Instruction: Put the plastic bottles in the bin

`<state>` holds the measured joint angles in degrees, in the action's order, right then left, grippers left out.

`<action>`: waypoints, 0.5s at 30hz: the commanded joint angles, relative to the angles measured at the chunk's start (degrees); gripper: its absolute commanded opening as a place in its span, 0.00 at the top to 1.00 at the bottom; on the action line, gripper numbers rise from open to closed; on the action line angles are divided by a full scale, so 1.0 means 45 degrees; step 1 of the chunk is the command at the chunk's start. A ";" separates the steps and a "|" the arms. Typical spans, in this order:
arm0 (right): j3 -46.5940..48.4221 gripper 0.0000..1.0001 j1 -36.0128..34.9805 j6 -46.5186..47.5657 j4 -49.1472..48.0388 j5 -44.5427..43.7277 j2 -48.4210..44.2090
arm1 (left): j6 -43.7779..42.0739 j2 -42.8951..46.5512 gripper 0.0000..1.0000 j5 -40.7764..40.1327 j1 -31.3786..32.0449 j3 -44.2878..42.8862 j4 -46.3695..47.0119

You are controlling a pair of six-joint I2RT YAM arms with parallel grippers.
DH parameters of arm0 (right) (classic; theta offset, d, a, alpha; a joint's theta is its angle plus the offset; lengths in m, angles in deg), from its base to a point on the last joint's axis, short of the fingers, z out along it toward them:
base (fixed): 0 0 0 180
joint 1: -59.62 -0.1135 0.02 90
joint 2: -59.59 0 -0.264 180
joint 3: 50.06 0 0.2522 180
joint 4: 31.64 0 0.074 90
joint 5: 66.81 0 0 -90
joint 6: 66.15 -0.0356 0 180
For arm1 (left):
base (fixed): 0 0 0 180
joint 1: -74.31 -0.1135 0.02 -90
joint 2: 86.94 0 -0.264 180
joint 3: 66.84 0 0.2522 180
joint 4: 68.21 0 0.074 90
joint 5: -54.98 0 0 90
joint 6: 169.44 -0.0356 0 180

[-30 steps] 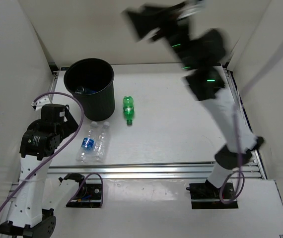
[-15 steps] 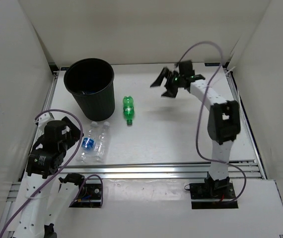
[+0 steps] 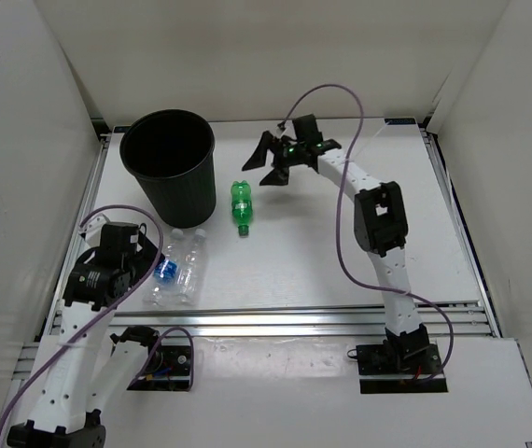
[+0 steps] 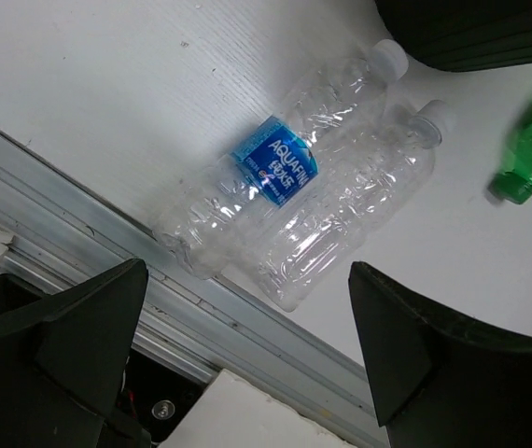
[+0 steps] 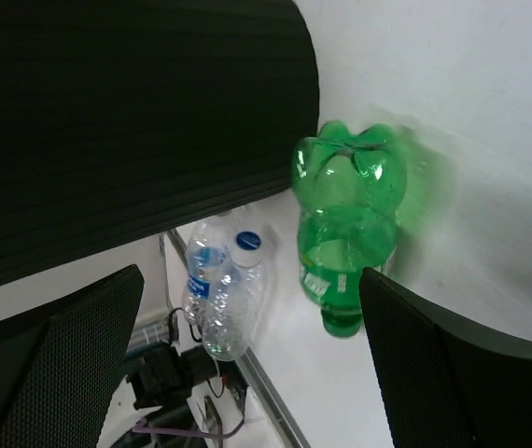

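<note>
We're looking into a robotics lab test cell, folks. Take the black bin (image 3: 168, 163) as our marker: it stands on a bare white table (image 3: 322, 252). Behind it, to its left and well off to its right, plain white panels (image 3: 247, 56) rise and box the space in (a closed stage, all one colour). On the camera's side of the bin a ribbed aluminium rail (image 3: 285, 322) runs along the table's edge, the framing of a built rig. Beyond that rail from the bin, the left arm (image 3: 70, 373) and the right arm (image 3: 383, 233) are mounted beside black plates (image 3: 378, 369). To the bin's right, a purple cable (image 3: 328, 88) loops openly in the air, with all the wiring exposed.
</note>
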<state>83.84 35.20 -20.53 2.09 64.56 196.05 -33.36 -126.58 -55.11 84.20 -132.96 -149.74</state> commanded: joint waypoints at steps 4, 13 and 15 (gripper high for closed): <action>0.0100 0.00 -0.0783 0.0077 0.0075 -0.0089 0.1569 | -0.0144 -0.1190 0.00 -0.0708 0.0048 -0.1117 -0.0253; 0.0608 0.08 -0.1036 0.0487 0.0231 0.0494 0.2916 | -0.0008 -0.1877 0.00 -0.1745 0.0048 -0.1568 -0.1464; 0.0783 0.16 -0.1154 0.0333 0.0231 0.0845 0.3305 | -0.0007 -0.1507 0.00 -0.1629 0.0048 -0.1335 -0.1581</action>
<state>85.69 30.87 -20.23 2.46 66.72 207.22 -33.88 -135.83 -60.45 84.20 -138.10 -154.68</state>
